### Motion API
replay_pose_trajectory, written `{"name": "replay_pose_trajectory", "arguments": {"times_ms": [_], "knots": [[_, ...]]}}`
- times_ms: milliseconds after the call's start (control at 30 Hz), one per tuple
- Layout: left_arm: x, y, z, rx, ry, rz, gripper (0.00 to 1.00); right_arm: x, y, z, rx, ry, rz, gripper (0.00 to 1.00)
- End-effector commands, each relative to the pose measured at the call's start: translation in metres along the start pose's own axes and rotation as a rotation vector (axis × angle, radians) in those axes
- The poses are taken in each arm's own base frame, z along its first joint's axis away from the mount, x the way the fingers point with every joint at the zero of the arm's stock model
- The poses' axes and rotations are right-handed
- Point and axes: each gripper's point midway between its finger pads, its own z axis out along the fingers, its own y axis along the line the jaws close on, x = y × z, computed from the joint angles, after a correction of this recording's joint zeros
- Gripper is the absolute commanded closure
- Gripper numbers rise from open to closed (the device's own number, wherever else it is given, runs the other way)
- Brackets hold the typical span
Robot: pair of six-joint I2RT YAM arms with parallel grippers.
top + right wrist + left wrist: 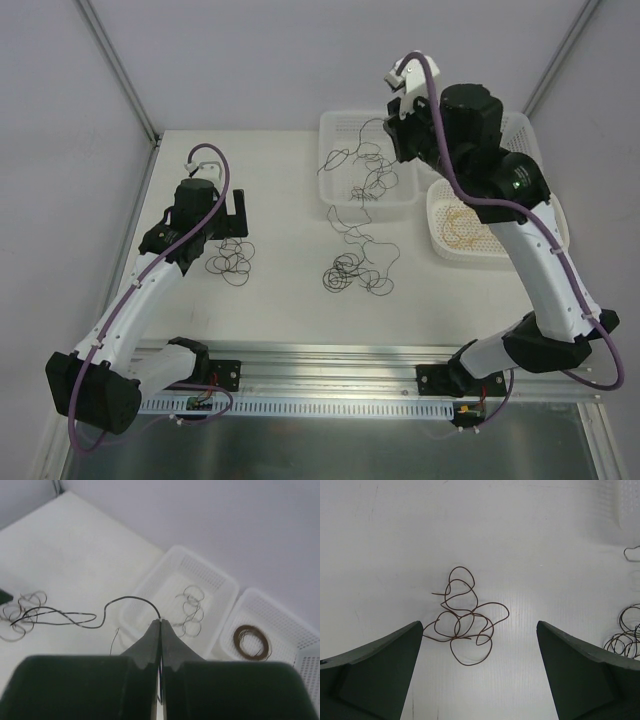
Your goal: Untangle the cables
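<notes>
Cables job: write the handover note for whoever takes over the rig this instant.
Left fingers open, above a brown cable clump on the table. Right fingers shut on a black cable, held high; it trails down past a basket to a black tangle mid-table. Done: one coil lies in another basket. Left: free the black cable from its tangle, then the brown clump.

1. Two pincers: left pincer [480, 625], right pincer [161, 622].
2. Three white baskets beyond the right pincer: nearest basket [200, 570], middle basket [280, 612], edge basket [307, 662].
3. Three tangles: brown tangle [465, 617] under the left pincer, black tangle [625, 640] to its right, basket tangle [190, 605] just ahead of the right pincer.
4. Two coils: brown coil [251, 641] ahead-right of the right pincer, yellow-tan coil [460, 225] behind it.
5. One black strand [125, 598] at the right pincer's tips.
</notes>
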Motion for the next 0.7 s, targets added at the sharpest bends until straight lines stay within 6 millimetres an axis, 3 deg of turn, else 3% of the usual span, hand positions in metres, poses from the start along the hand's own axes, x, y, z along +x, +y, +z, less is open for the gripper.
{"name": "replay_pose_trajectory", "arguments": {"times_ms": [0,133,233,333,367,433,467,567,600,667], "knots": [[-0.002,0.005,0.002,-0.017,-0.014,0.012,0.01,-0.041,-0.029,-0.016,0.103,-0.093,-0.048,0.99],[-0.002,0.005,0.002,-0.016,-0.012,0.013,0.01,-0.084,-0.05,-0.014,0.178,-0.266,-0.044,0.99],[-0.002,0.004,0.002,-0.014,-0.011,0.012,0.01,-0.088,-0.063,0.008,0.209,-0.296,-0.03,0.99],[-0.002,0.005,0.003,-0.015,-0.012,0.012,0.01,-0.076,-0.081,0.037,0.247,-0.273,-0.01,0.99],[-0.002,0.005,0.002,-0.015,-0.012,0.011,0.02,-0.062,-0.083,0.062,0.246,-0.232,-0.009,0.99],[-0.002,0.004,0.003,-0.012,-0.012,0.011,0.01,-0.044,-0.098,0.085,0.274,-0.184,0.011,0.99],[-0.002,0.003,0.002,-0.008,-0.009,0.012,0.01,-0.025,-0.108,0.105,0.296,-0.138,0.024,0.99],[-0.001,0.002,0.003,-0.005,-0.006,0.012,0.01,0.013,-0.121,0.138,0.333,-0.06,0.051,0.95],[-0.002,0.002,0.003,-0.004,-0.007,0.011,0.02,0.034,-0.129,0.154,0.35,-0.018,0.08,0.94],[-0.001,0.001,0.003,0.0,-0.006,0.012,0.01,0.061,-0.134,0.168,0.36,0.038,0.116,0.91]]}}
